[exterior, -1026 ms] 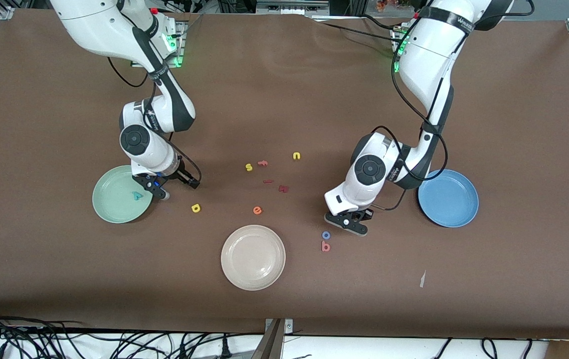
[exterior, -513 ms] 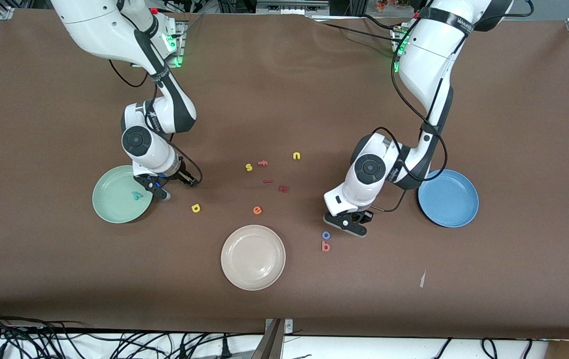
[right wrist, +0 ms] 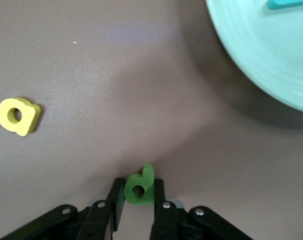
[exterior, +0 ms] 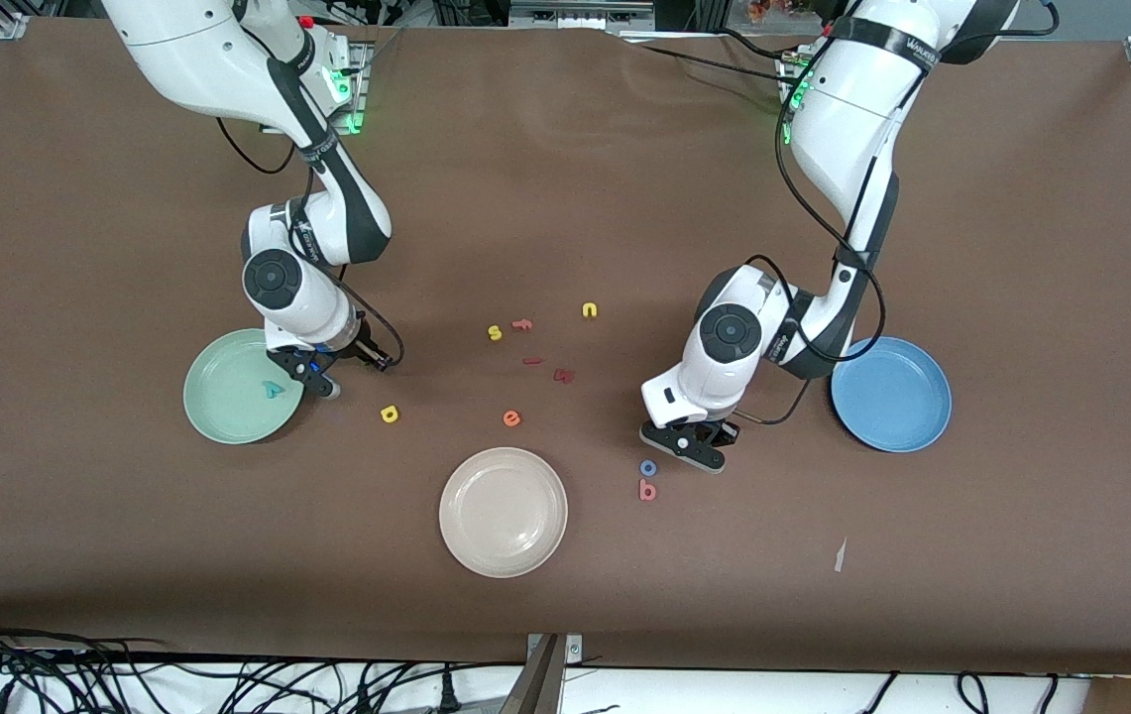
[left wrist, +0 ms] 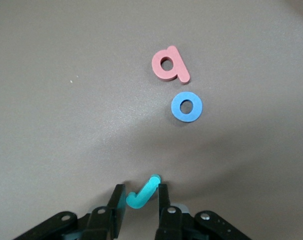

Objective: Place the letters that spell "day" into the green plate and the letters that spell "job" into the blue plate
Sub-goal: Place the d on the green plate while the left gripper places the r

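My right gripper (exterior: 312, 381) (right wrist: 139, 183) is low at the table beside the green plate (exterior: 218, 402) (right wrist: 261, 55), shut on the dark green "d" (right wrist: 140, 188). A teal "y" (exterior: 273, 389) (right wrist: 286, 4) lies in that plate. The yellow "a" (exterior: 390, 414) (right wrist: 17, 116) lies on the table close by. My left gripper (exterior: 696, 448) (left wrist: 141, 188) is down near the blue "o" (exterior: 648, 467) (left wrist: 186, 106) and salmon "b" (exterior: 646, 489) (left wrist: 169, 65), its fingers touching both sides of the teal "j" (left wrist: 141, 195). The blue plate (exterior: 890, 394) holds nothing.
A cream-white plate (exterior: 503, 512) sits nearer the front camera. Mid-table lie a yellow "s" (exterior: 495, 333), a yellow "n" (exterior: 590, 310), an orange "e" (exterior: 511, 418), an orange letter (exterior: 522, 323) and two dark red letters (exterior: 532, 361) (exterior: 564, 375). A paper scrap (exterior: 840, 555) lies apart.
Both arms shifted only slightly, each hand staying low at its own spot on the table. None of the loose letters or plates moved.
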You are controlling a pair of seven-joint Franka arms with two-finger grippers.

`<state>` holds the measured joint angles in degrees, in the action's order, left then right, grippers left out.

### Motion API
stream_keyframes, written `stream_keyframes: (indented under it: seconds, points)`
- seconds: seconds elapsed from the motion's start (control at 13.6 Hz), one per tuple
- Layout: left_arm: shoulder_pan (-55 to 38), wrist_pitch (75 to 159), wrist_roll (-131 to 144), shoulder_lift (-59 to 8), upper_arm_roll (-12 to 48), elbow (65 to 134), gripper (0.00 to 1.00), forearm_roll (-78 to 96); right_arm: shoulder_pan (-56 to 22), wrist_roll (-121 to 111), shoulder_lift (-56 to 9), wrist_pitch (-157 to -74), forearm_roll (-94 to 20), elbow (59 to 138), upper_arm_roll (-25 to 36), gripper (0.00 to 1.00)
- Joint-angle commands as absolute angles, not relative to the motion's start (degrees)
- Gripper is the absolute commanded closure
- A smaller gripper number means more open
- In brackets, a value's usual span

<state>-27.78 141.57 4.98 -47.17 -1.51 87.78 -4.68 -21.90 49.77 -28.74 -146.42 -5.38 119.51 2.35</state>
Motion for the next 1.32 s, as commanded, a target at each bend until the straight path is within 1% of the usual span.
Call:
stream_keyframes:
  seconds: [0.0,0.07,0.15,0.22,0.37,0.51,0.59,0.73,0.81,0.88,1.03,1.1,1.17,1.25]
  points:
    - [-27.95,143.17,4.75,-49.04,-1.84,86.4,0.31,-6.77,-22.24,50.63,-28.3,-146.16,-5.89,119.18,2.2,0.79]
    - [-27.95,144.13,4.75,-49.39,-1.85,86.4,0.27,-6.77,-22.24,50.54,-27.95,-145.03,-5.89,118.74,2.2,0.8]
    - [-27.95,144.66,4.75,-49.57,-1.85,86.48,0.26,-6.85,-22.24,50.62,-27.6,-142.84,-5.89,117.35,2.28,0.8]
    - [-27.95,144.67,4.75,-49.74,-1.85,86.48,0.27,-6.86,-22.24,50.62,-27.51,-140.47,-5.89,116.03,2.29,0.8]
    - [-27.95,144.67,4.75,-49.66,-1.85,86.4,0.34,-6.86,-22.24,49.93,-26.9,-134.42,-5.28,112.52,2.63,0.8]
    - [-27.86,144.67,4.66,-49.66,-1.85,86.4,0.51,-6.86,-22.06,43.73,-26.28,-127.65,-4.31,110.22,4.38,0.8]
    - [-27.86,144.67,4.66,-49.66,-1.85,86.4,0.58,-6.86,-22.06,39.85,-26.11,-126.4,-4.22,109.95,5.61,0.8]
    - [-27.86,144.67,4.75,-49.57,-1.85,86.4,0.8,-6.77,-21.97,30.72,-26.02,-126.21,-4.04,109.95,8.77,0.8]
    - [-27.77,144.67,4.83,-49.31,-1.85,86.4,0.95,-6.68,-21.89,26.24,-26.1,-126.21,-4.04,110.04,10.53,0.8]
    - [-27.43,144.58,4.92,-49.05,-1.85,86.4,1.0,-6.68,-21.62,21.15,-26.28,-126.21,-4.04,110.04,12.03,0.79]
    - [-26.29,143.18,5.27,-47.21,-1.85,86.48,1.0,-6.42,-21.1,13.74,-26.63,-126.38,-4.04,109.95,14.58,0.79]
    - [-25.06,140.56,5.19,-45.37,-1.85,86.48,1.0,-6.33,-20.48,11.19,-26.98,-126.82,-4.13,109.95,15.29,0.78]
    - [-23.4,137.75,5.01,-43.7,-1.76,86.48,1.0,-6.33,-19.0,8.12,-27.85,-127.35,-4.13,109.43,15.29,0.75]
    - [-21.38,135.03,4.92,-41.59,-1.41,86.75,1.0,-6.33,-17.68,5.39,-28.82,-127.61,-4.39,108.73,15.29,0.6]
